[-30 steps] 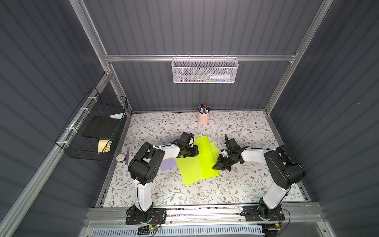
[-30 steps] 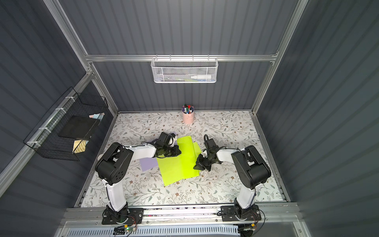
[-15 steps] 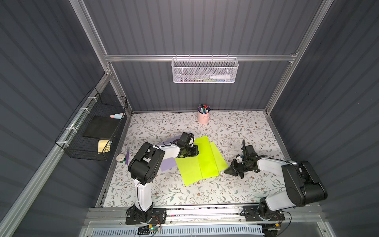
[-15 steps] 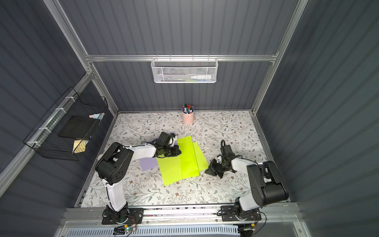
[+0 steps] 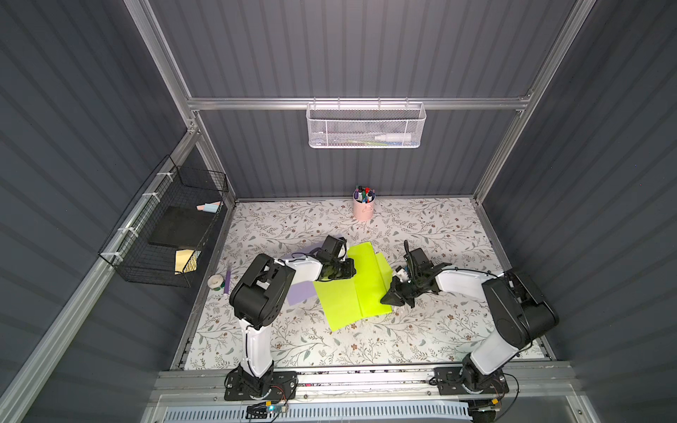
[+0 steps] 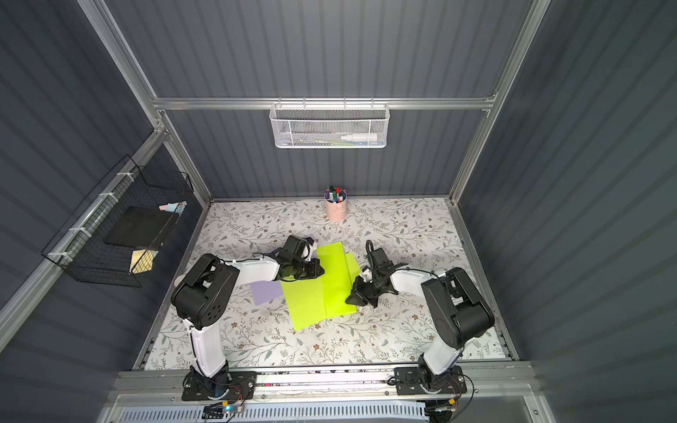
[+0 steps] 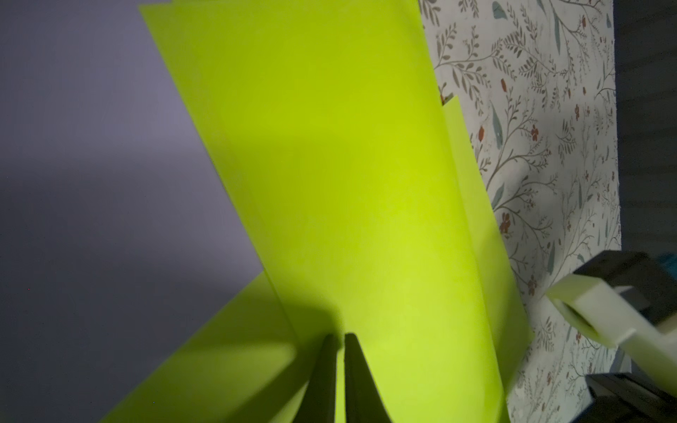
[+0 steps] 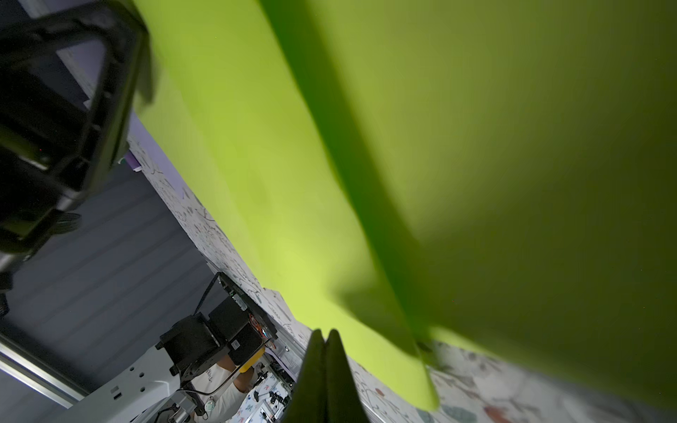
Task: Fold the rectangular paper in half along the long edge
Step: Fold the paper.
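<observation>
Partly over a purple sheet (image 5: 298,295), green paper (image 5: 351,298) is pinched by left tool (image 5: 350,273); right tool (image 5: 385,300) closed, empty.

Left gripper (image 5: 350,271), right gripper (image 5: 385,300): closed.

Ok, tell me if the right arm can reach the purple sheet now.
Probably not freely: the purple sheet lies beyond the green paper, partly under it, and the left arm lies across it. The right gripper sits shut at the paper's opposite edge.
</observation>
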Motion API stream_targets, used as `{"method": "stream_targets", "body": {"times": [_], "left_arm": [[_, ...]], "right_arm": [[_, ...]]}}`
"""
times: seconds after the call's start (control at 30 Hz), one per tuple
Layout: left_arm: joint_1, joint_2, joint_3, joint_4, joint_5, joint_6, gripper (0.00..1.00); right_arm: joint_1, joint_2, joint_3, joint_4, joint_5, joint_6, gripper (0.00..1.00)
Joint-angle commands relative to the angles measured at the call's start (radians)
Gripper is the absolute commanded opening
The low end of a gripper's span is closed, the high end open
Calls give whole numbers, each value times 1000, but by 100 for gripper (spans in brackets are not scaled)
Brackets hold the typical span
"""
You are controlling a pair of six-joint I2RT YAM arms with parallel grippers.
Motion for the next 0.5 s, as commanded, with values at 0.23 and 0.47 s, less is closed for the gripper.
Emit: {"method": "stream_targets", "body": {"times": [0.23,0.47], "left_arm": [[1,80,-38,-172,-72,23,12],[1,86,-36,-175,-73,27,12]], "right_arm": [[-119,-20,-196,52,6,43,0],[-189,-94,-235,-56,20,-21,0]]}}
